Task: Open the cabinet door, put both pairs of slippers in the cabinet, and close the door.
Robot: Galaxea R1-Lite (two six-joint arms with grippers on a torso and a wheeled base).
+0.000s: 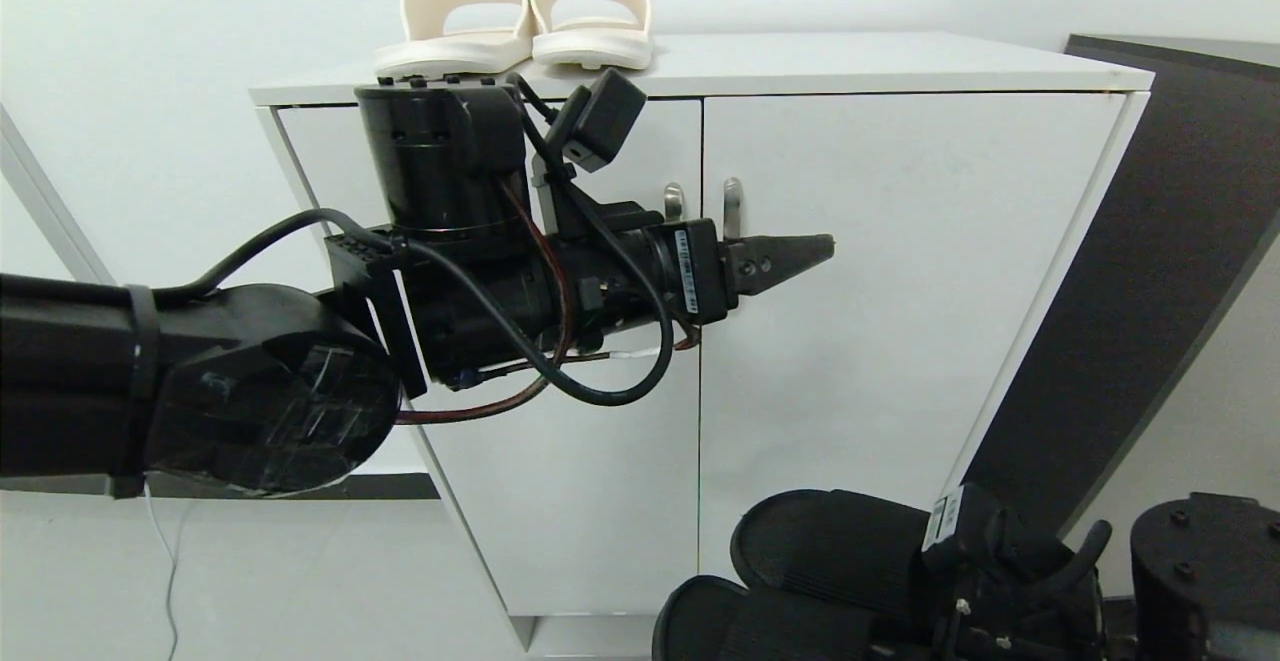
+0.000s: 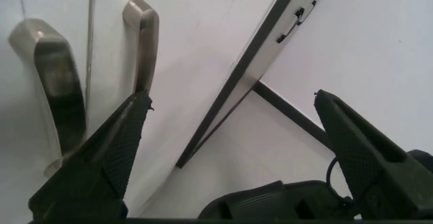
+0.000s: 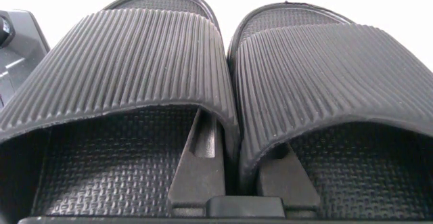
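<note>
The left tool [image 2: 230, 153] is wide open and holds nothing. One finger [image 2: 101, 156] lies just beside one of the two door handles [image 2: 141, 41]. Both doors of the cabinet [image 1: 880, 291] are closed. The cream slippers [image 1: 515, 26] rest side by side on the cabinet top [image 1: 900, 61]. The right tool [image 3: 240, 156] is clamped on the black slippers [image 1: 830, 551], one finger inside each, low in front of the cabinet.

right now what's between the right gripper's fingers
The touching inner walls of both black slippers, one finger of the right gripper inside each, per the right wrist view.
</note>
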